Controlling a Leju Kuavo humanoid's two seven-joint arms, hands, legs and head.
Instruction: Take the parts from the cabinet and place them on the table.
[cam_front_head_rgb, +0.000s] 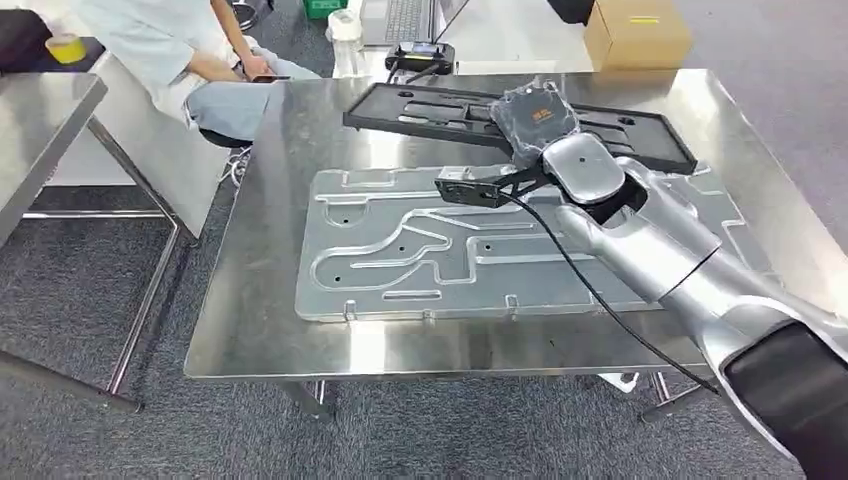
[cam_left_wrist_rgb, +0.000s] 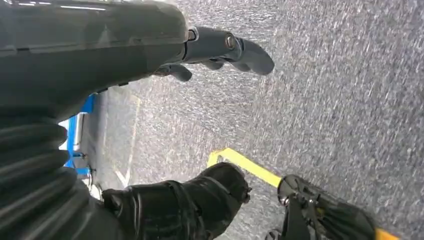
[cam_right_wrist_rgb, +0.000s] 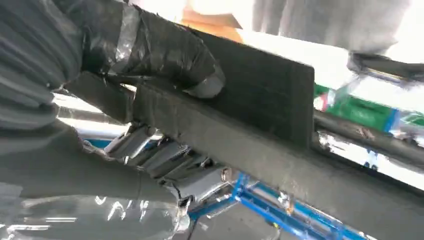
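1. Head view: the right hand (cam_front_head_rgb: 535, 120) grips a long black panel (cam_front_head_rgb: 430, 110) at its near edge, toward the far side of the steel surface (cam_front_head_rgb: 270, 300).
2. The black panel runs crosswise over the far part of the surface; I cannot tell whether it rests on the surface or is held just above it.
3. A large silver stamped plate (cam_front_head_rgb: 400, 250) lies flat in the middle of the surface, just on the near side of the black panel, with the right arm reaching over its right part.
4. Right wrist view: the thumb (cam_right_wrist_rgb: 165, 55) presses on one face of the black panel (cam_right_wrist_rgb: 260, 105) and the fingers (cam_right_wrist_rgb: 170, 160) wrap under its edge, so the panel is clamped between them.
5. Left wrist view: the left hand (cam_left_wrist_rgb: 220, 52) hangs over grey carpet (cam_left_wrist_rgb: 325, 90) with its fingers loosely bent and holding nothing.
6. Head view: a person (cam_front_head_rgb: 190, 55) sits beyond the far left corner of the surface, and a cardboard box (cam_front_head_rgb: 635, 30) stands on a table beyond its far right side.
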